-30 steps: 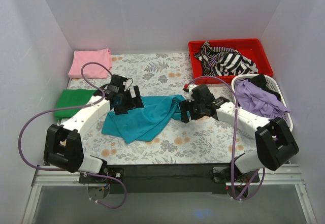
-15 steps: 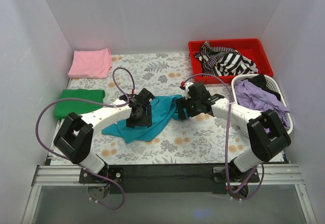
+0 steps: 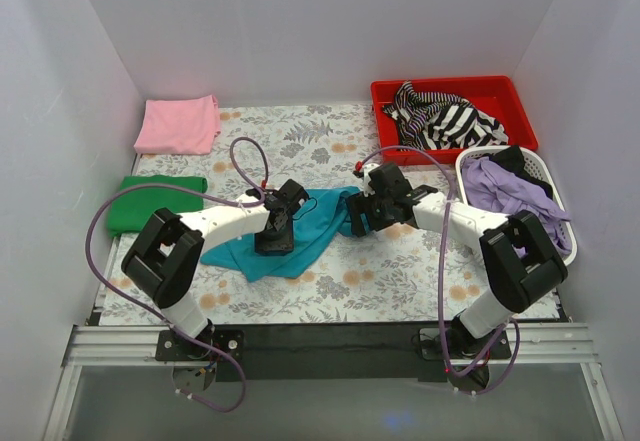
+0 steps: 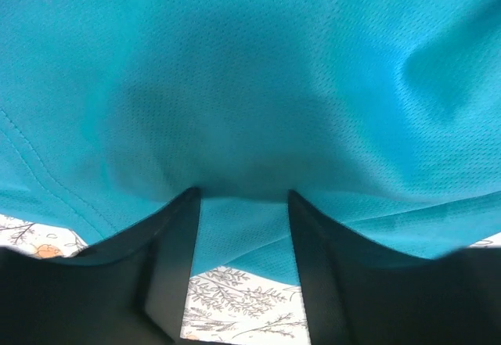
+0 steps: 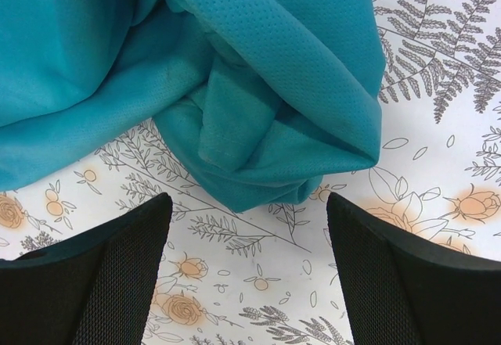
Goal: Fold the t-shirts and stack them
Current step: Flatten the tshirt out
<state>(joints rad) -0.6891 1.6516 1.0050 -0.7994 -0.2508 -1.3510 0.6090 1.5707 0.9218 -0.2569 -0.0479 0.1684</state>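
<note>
A crumpled teal t-shirt (image 3: 315,219) lies mid-table on the floral cloth. My left gripper (image 3: 277,233) presses down onto its left half. In the left wrist view the teal t-shirt (image 4: 250,87) fills the frame and lies beneath both fingertips. The left gripper (image 4: 243,192) has its jaws narrowed but still apart, with cloth lying slack between them. My right gripper (image 3: 362,216) hovers at the shirt's bunched right end. In the right wrist view that gripper (image 5: 246,200) stands wide open, just short of the teal t-shirt (image 5: 258,71). A folded pink t-shirt (image 3: 180,124) and a folded green t-shirt (image 3: 150,201) lie at the left.
A red bin (image 3: 385,91) at the back right holds striped clothes (image 3: 445,116). A white basket (image 3: 470,158) beside it holds purple cloth (image 3: 505,193). White walls close in the table on three sides.
My left arm has swung right and come down onto the teal shirt, its jaws narrowing over the cloth. The right gripper has stayed nearly in place at the bunched end.
</note>
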